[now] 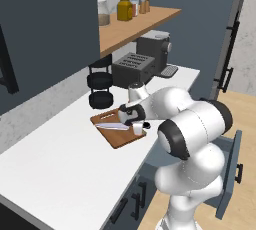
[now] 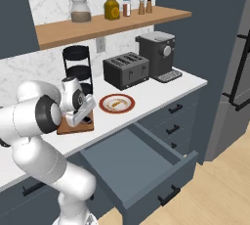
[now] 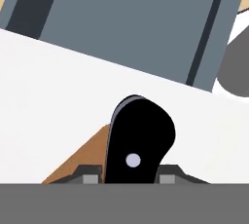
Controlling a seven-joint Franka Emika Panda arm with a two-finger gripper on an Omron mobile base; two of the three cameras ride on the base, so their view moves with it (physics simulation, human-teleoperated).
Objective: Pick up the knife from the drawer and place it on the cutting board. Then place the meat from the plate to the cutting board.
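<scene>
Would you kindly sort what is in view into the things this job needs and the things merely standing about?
Job: knife, cutting board, drawer, plate, meat.
Standing about: toaster, coffee machine, shelf jars, black round rack.

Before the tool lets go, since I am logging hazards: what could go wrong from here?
1. The knife lies on the cutting board with its black handle between the tool tips, near the counter's front edge; released badly, it might slide off.
2. The drawer stands wide open below; a slipped knife could drop into it.
3. The meat waits on the plate beside the board; the arm swinging over may nudge the plate.
</scene>
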